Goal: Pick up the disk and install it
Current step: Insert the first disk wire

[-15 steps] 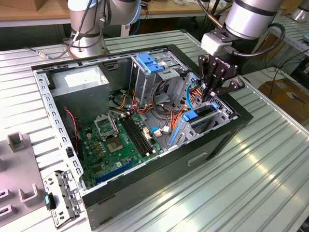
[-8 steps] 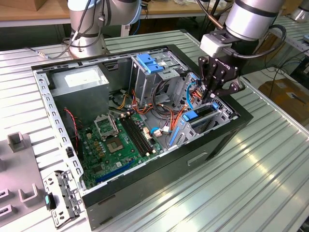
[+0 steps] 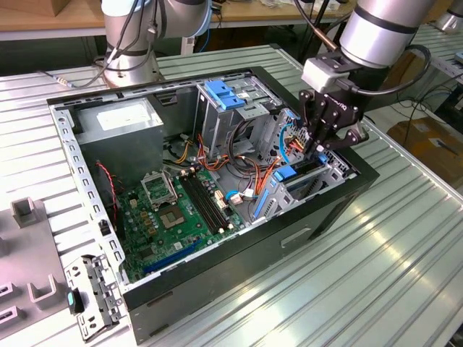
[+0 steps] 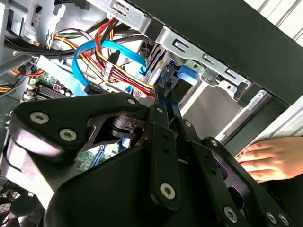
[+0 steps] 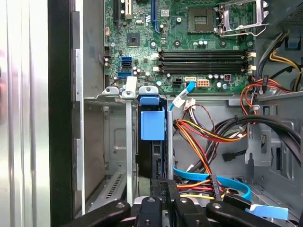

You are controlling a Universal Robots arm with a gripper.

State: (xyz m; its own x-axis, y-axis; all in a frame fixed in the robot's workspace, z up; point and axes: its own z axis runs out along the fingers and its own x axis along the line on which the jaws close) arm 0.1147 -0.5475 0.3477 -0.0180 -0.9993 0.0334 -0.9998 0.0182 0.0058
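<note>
We find the arm [image 3: 383, 29] reaching steeply downward, its end effector [image 3: 320, 144] with fingers drawn close together.

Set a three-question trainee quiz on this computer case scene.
1. True or false: the computer case lies with its side open.
2. The gripper is: A) parked outside the case, B) down at the drive bay that holds the disk, C) raised high above the case.
3. Fill in: in the second wrist view, a person's ____ rests beside the case.
Key: 1 true; 2 B; 3 hand.
</note>
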